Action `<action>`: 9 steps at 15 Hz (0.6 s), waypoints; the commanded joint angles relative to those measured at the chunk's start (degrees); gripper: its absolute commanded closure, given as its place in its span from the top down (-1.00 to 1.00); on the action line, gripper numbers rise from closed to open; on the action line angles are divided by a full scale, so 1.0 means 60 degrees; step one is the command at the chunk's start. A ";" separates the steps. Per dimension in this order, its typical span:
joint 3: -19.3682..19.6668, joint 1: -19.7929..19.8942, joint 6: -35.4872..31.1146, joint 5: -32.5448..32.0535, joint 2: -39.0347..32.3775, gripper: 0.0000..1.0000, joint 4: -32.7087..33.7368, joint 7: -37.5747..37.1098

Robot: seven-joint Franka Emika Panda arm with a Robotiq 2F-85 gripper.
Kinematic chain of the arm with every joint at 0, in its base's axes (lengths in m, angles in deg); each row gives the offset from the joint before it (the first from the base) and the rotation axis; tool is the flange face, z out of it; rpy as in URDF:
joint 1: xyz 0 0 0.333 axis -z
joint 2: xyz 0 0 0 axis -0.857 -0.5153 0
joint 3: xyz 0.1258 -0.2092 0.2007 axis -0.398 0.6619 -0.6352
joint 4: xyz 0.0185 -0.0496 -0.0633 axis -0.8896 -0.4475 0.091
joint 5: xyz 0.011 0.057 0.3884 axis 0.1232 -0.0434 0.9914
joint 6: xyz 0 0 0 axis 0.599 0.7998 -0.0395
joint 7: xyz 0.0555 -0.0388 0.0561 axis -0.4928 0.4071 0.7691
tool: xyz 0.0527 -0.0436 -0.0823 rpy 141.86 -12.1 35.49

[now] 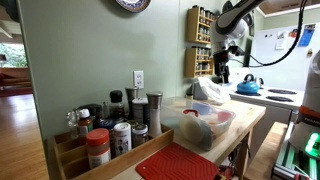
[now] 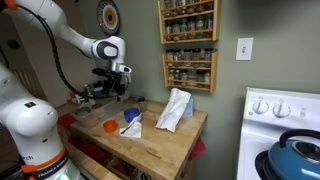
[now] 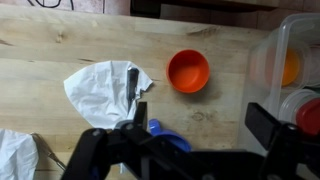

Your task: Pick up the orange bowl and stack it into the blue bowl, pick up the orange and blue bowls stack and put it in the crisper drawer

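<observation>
One orange bowl (image 3: 188, 71) below end effector (image 3: 200, 125)

The bowl (image 3: 188, 71) lies between the paper (image 3: 100, 90) and the crisper drawer (image 3: 268, 48).

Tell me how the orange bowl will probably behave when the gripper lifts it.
The orange bowl looks small, empty and rigid, so it is probably light and keeps its shape. Its smooth round wall may slip in a grip. It stands upright on the wooden table, so a push would likely slide it, not roll it.
</observation>
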 commanded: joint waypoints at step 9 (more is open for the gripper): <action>-0.0145 -0.0038 -0.1877 0.0323 -0.0846 1.00 -0.1099 -0.0168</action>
